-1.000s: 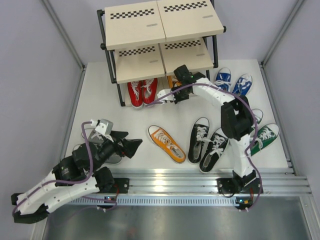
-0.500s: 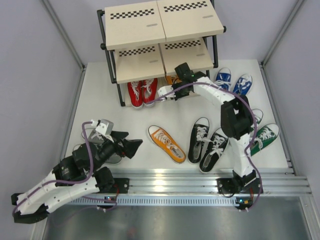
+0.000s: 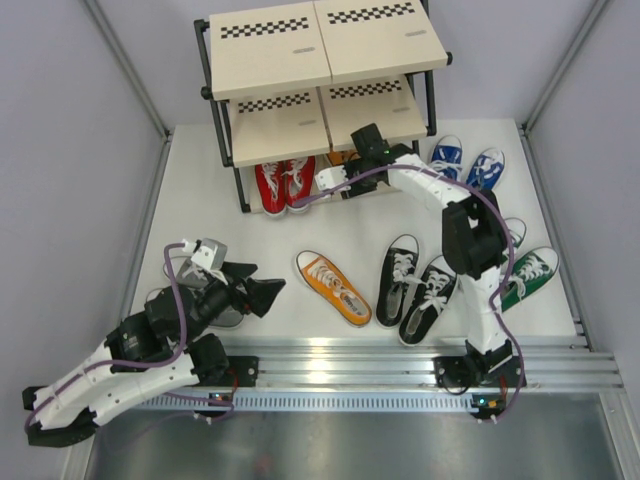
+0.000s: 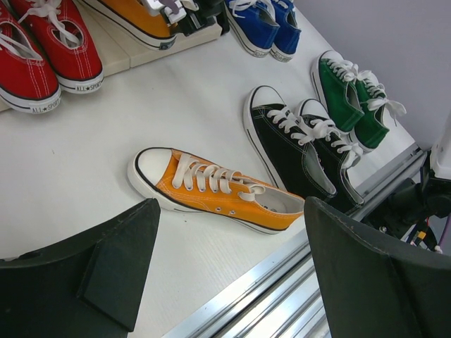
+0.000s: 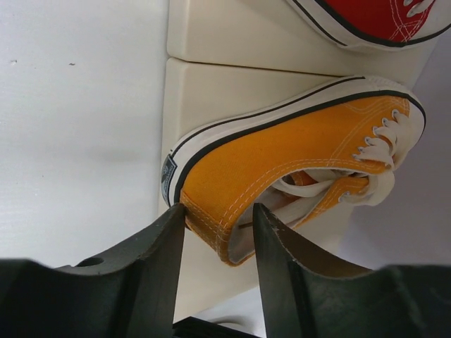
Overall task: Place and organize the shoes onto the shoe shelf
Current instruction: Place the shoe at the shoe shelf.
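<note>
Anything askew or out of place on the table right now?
One orange shoe sits on the shelf's bottom board beside the red pair, with the right gripper straddling its heel. Its mate lies alone, diagonal, off the shelf, so that pair is split.

shoe pair [image 3: 284, 184] on the shelf's [image 3: 270, 70] bottom board, single shoe [image 5: 282, 162] just right

Overhead, I look down on the whole table [image 3: 190, 190]. My left wrist view looks low across it at the loose orange shoe [image 3: 333, 288], also seen overhead. My right wrist view hugs the shelf [image 3: 320, 70].
</note>
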### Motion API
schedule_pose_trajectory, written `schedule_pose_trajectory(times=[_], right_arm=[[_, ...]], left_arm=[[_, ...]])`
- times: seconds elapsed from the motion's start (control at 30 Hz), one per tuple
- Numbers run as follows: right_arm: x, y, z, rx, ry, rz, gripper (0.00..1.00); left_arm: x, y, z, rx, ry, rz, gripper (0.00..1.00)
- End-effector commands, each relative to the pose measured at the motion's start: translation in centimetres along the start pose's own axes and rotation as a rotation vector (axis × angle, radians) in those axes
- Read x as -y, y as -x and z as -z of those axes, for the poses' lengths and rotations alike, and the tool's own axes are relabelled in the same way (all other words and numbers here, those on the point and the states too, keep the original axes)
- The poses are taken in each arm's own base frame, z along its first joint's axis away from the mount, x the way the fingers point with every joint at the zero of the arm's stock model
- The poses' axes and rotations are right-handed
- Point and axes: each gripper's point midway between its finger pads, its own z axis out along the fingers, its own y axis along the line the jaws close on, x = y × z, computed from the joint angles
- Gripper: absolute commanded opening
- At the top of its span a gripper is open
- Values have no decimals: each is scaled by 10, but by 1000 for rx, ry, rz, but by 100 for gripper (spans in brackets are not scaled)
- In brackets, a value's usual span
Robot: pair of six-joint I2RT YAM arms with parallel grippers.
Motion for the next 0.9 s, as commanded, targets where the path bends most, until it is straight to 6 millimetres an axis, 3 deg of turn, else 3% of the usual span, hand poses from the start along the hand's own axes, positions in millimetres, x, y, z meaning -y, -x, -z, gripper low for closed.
schedule_pose_trajectory(times=[0.0,0.1,0.33,0.47,0.5,0.57,0.6,0.67,0.7,0.73,0.77,0.8,0.83,0.87], right_arm=[[37,12,30,33,-136,18,45],[35,14,36,45,-135,3,54],[25,24,58,80,-131,-5,60],[18,34,85,114,-146,-13,63],[7,34,85,124,-122,-31,64],[2,43,103,146,-134,-55,65],[-12,46,103,162,-110,-75,66],[-18,59,129,202,-137,-113,66],[-39,66,130,250,-94,-189,66],[-40,78,154,297,-126,-214,66],[-48,86,164,334,-122,-262,67],[-70,97,166,394,-62,-382,67],[-72,107,187,443,-89,-424,67],[-84,113,192,471,-55,-532,67]], left_arm=[[4,7,-1,26,-20,-5,88],[4,7,-1,29,-18,-6,89],[3,6,-1,27,-12,-6,89],[0,5,-2,28,1,3,93],[-1,5,-2,29,9,6,94],[-4,6,-3,36,28,21,98],[-5,5,-4,36,39,27,98],[-8,6,-5,40,59,49,98],[-8,4,-7,31,69,56,98],[-8,1,-9,24,77,80,98],[-9,-2,-11,16,91,90,98],[-9,-10,-18,-12,107,121,98],[-7,-14,-22,-22,113,143,98],[-6,-20,-27,-40,121,162,98]])
